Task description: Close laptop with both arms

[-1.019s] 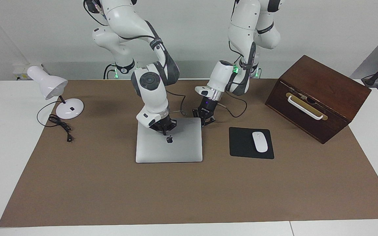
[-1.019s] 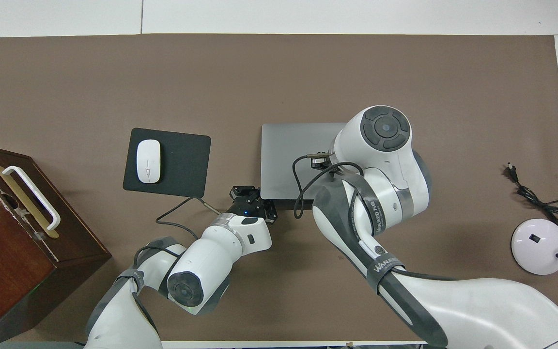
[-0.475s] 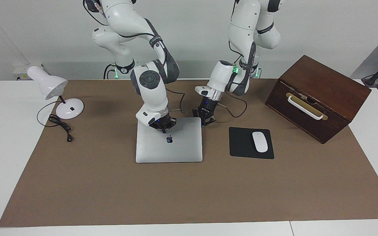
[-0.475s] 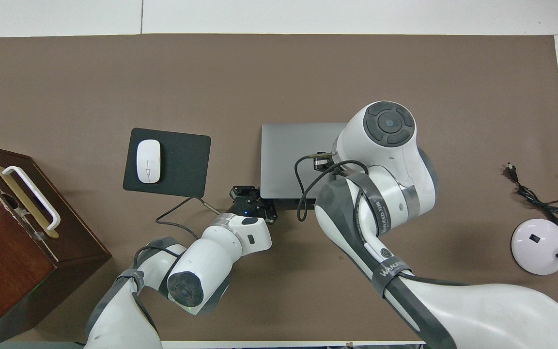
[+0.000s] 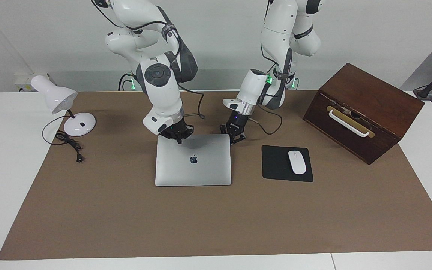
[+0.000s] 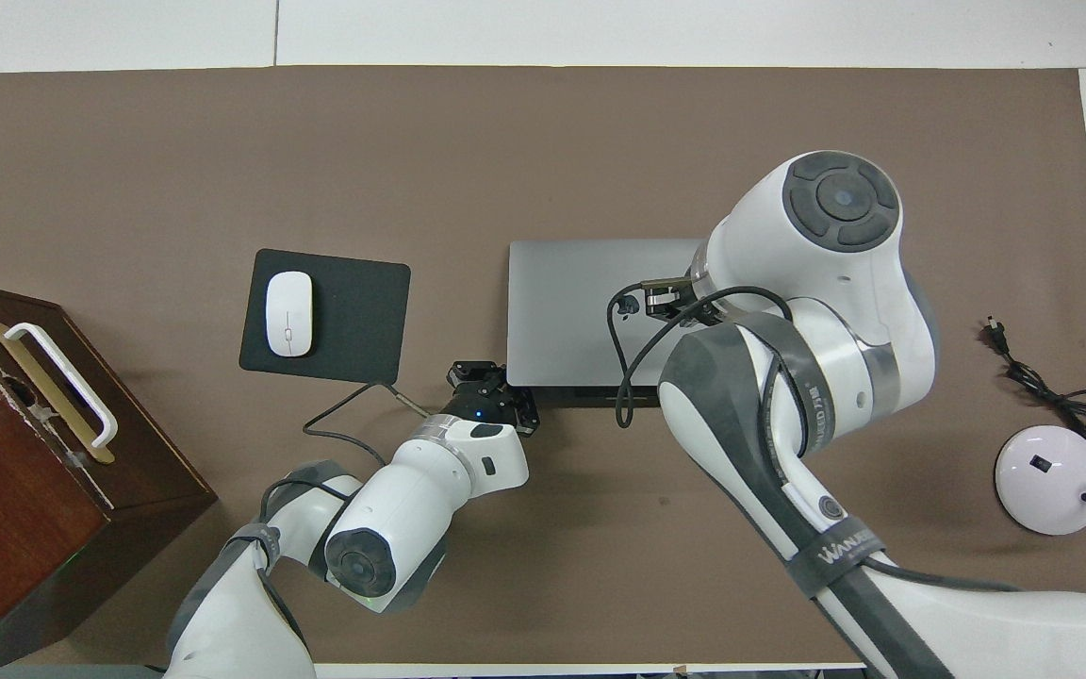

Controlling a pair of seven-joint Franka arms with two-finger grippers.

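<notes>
Lying shut on the desk point(image 5: 313, 210), laptop point(image 5: 193, 161) beneath right tool point(image 5: 178, 134), beside left tool point(image 5: 234, 134); both tools' fingers closed.

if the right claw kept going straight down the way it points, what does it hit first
Most likely the laptop: the right claw points down over the lid. Whether it already touches the lid is unclear.

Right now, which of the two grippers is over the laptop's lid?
The right gripper: it is over the lid of the closed laptop, well in from the edge nearest the robots. The left gripper sits beside the laptop's corner.
</notes>
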